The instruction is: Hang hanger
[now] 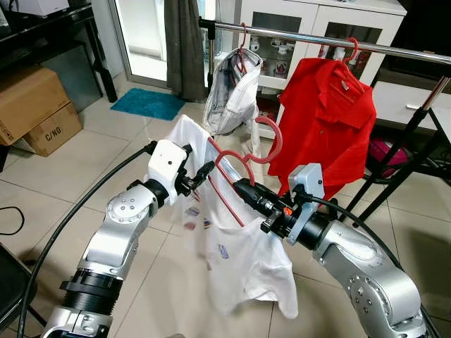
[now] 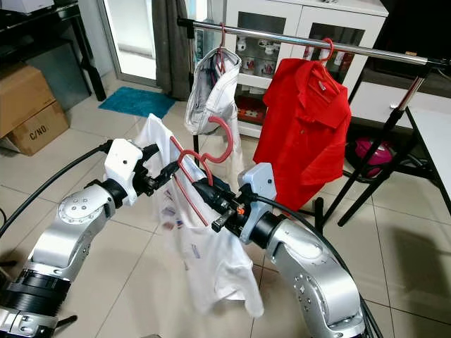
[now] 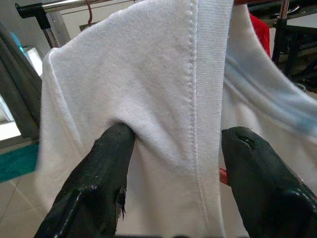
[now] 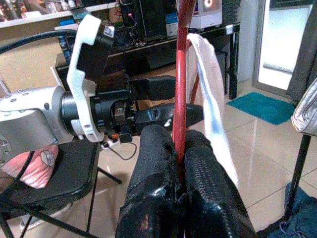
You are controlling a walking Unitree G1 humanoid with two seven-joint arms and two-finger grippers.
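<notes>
The right claw (image 1: 243, 189) is clamped tight on the red hanger (image 1: 243, 160), its two black fingers (image 4: 198, 168) pressed together around the hanger's thin bar. The hanger is held in the air in front of and below the clothes rail (image 1: 394, 51), hook end curling upward, not touching the rail. A white T-shirt (image 1: 239, 260) hangs from it, draped down toward the tiled floor (image 1: 106, 141). The left claw (image 1: 204, 173) is at the shirt's shoulder beside the hanger, its fingers (image 3: 106, 163) spread with a fold and seam of the white cloth between them; they are not closed on it. On the rail, near its left end, hangs a pale garment (image 1: 232, 91), and farther right a red polo shirt (image 1: 328, 120), each on its own red hanger. Beyond the rail stands a white cabinet (image 1: 310, 28). At the floor's left edge sit cardboard boxes (image 1: 35, 105), and a teal mat (image 1: 148, 103) lies by the glass door.
</notes>
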